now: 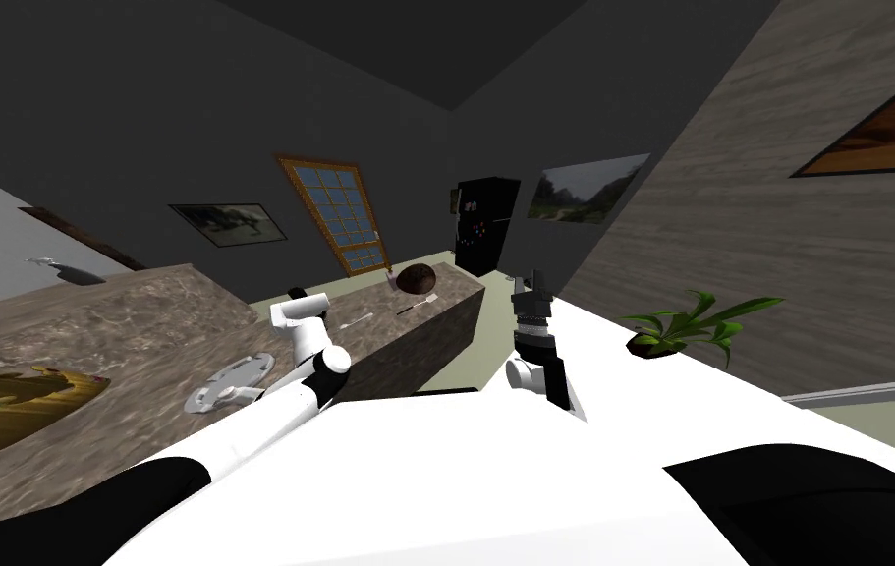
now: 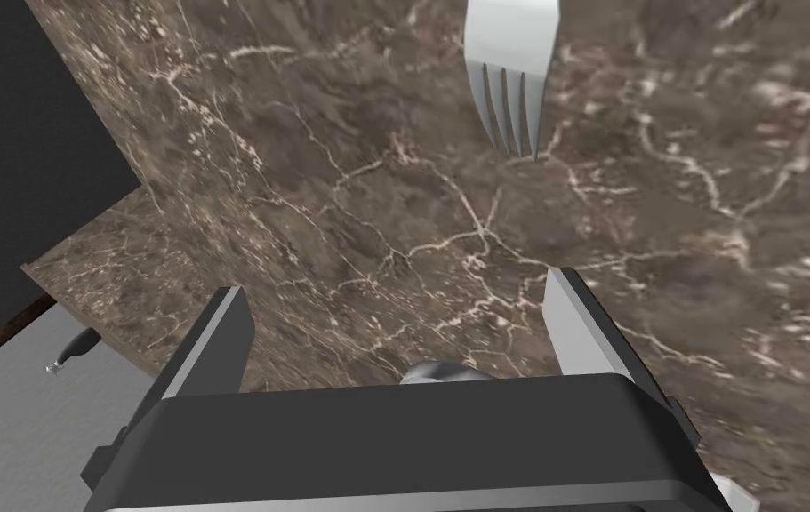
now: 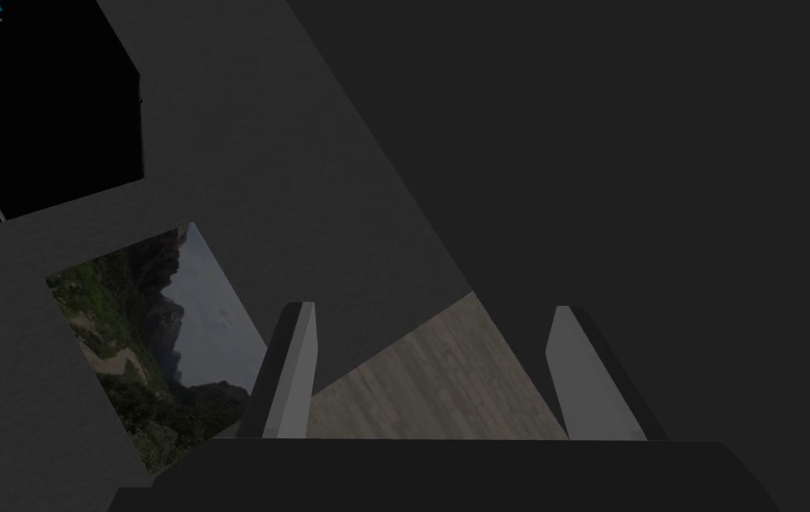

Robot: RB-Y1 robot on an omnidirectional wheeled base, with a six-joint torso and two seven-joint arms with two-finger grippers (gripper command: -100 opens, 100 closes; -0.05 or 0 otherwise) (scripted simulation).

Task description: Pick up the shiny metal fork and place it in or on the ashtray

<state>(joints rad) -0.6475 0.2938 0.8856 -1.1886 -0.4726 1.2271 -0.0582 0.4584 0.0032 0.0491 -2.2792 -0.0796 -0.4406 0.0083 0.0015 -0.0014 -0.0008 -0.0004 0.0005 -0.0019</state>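
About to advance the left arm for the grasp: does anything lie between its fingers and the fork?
Nothing visible does. The left gripper hangs open over the brown marbled counter, and only bare counter lies between its fingers and the fork, whose tines point back toward the gripper.

One fork (image 2: pixel 505 80), one ashtray (image 1: pixel 231 383), one brown ball (image 1: pixel 417 278) and one gold dish (image 1: pixel 32 393) lie on one surface (image 1: pixel 121 314); one plant (image 1: pixel 700 319), one window (image 1: pixel 337 216); two pincers, left pincer (image 2: pixel 394 298) and right pincer (image 3: pixel 434 307), two fingers each
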